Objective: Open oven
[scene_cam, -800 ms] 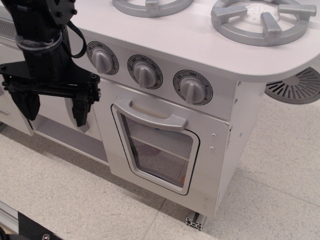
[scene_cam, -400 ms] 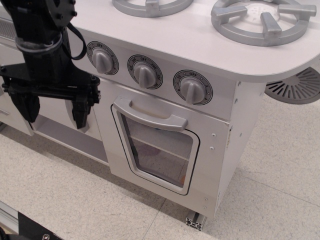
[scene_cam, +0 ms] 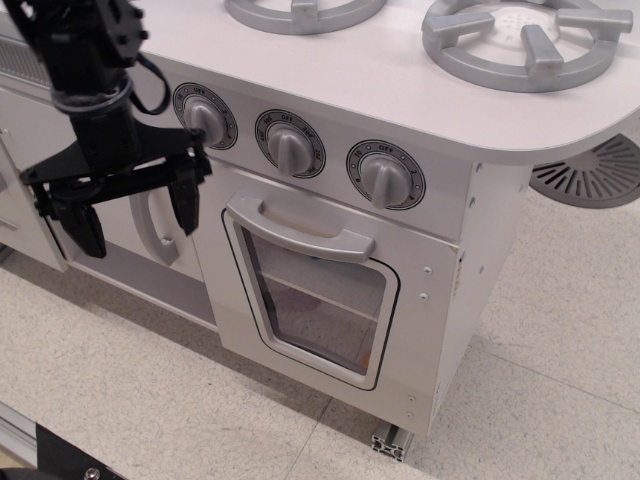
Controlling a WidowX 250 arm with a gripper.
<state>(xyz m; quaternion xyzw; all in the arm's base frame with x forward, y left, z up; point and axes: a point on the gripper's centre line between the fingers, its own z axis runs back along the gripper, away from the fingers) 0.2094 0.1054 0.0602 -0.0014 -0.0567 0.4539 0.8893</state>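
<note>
The white toy oven (scene_cam: 320, 300) fills the middle of the view. Its door is shut, with a rounded clear window (scene_cam: 318, 300) in a grey frame and a wide silver-grey handle (scene_cam: 300, 232) across the top. My black gripper (scene_cam: 135, 215) hangs to the left of the oven door, at about the height of the handle. Its two fingers (scene_cam: 184, 200) point down and stand wide apart, holding nothing. The right finger is a short way left of the handle's left end and does not touch it.
Three grey knobs (scene_cam: 291, 148) sit above the door, and two grey burners (scene_cam: 525, 40) are on the white top. A plain white cupboard door with a vertical grey handle (scene_cam: 150, 230) is behind the gripper. A grey vent disc (scene_cam: 595, 172) lies at the right. Speckled floor lies below.
The gripper has moved a little to the right and down, toward the oven door, and has tilted. Its fingers stay open. The oven door has not moved.
</note>
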